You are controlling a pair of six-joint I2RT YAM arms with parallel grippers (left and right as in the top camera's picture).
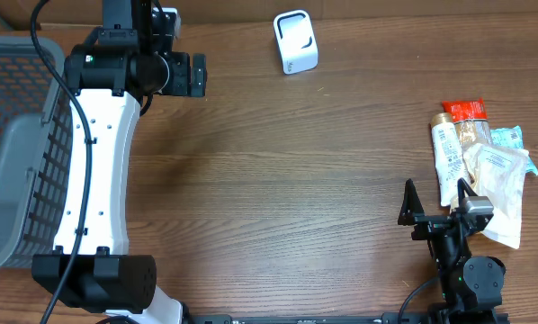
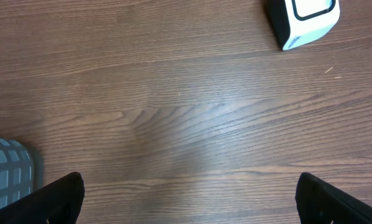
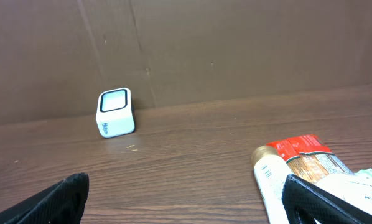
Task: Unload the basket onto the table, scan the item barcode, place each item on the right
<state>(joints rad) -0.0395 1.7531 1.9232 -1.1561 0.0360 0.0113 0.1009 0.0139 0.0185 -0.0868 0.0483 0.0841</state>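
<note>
The white barcode scanner (image 1: 296, 42) stands at the back of the table, also seen as the scanner (image 2: 304, 18) and the scanner (image 3: 116, 112). The items lie in a pile at the right: a white tube (image 1: 446, 157) with a gold cap, a red packet (image 1: 467, 111), a teal packet (image 1: 507, 137) and a white pouch (image 1: 501, 184). My right gripper (image 1: 437, 200) is open just left of the pile, its right finger next to the tube (image 3: 273, 177). My left gripper (image 1: 201, 75) is open at the back left, above bare wood, holding nothing.
A grey mesh basket (image 1: 17, 153) fills the left edge; its corner (image 2: 5, 171) shows beside my left finger. A brown cardboard wall (image 3: 236, 50) runs behind the scanner. Bare wooden table (image 1: 296, 180) lies between the arms.
</note>
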